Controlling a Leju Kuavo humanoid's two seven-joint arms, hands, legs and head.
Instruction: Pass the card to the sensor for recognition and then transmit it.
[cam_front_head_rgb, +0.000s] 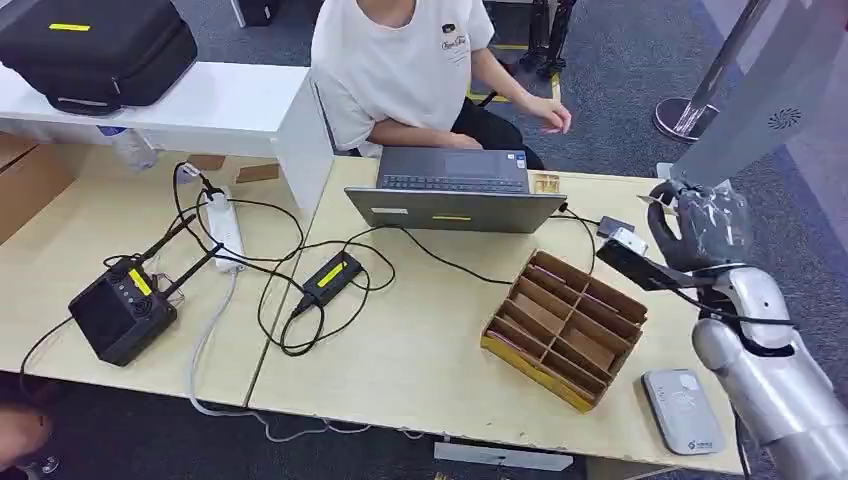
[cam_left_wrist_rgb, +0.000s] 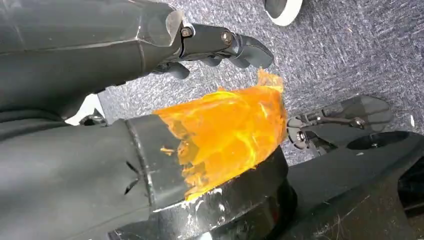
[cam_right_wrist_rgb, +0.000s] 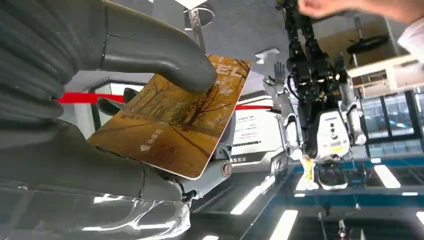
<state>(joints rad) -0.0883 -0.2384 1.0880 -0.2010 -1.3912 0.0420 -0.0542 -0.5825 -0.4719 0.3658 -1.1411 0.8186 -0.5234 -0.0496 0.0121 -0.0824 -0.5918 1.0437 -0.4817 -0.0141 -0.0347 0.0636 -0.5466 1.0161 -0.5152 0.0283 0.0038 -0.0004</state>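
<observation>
My right hand (cam_front_head_rgb: 705, 225) is raised past the table's right edge, above the far right corner. In the right wrist view this hand (cam_right_wrist_rgb: 80, 60) pinches a card (cam_right_wrist_rgb: 175, 120) printed with golden autumn trees, thumb (cam_right_wrist_rgb: 165, 57) pressed on its face and the other fingers behind it. The sensor (cam_front_head_rgb: 683, 410), a flat grey rounded pad, lies on the table's near right corner, below and nearer than the hand. My left hand (cam_left_wrist_rgb: 150, 50) hangs over grey carpet; its dark fingers (cam_left_wrist_rgb: 225, 42) stand apart from the thumb and hold nothing.
A cardboard divider box (cam_front_head_rgb: 565, 325) sits left of the sensor. A person in a white shirt (cam_front_head_rgb: 400, 60) sits behind an open laptop (cam_front_head_rgb: 455, 195). Cables, a power strip (cam_front_head_rgb: 225, 230) and a black device (cam_front_head_rgb: 122, 310) cover the left table (cam_front_head_rgb: 80, 230).
</observation>
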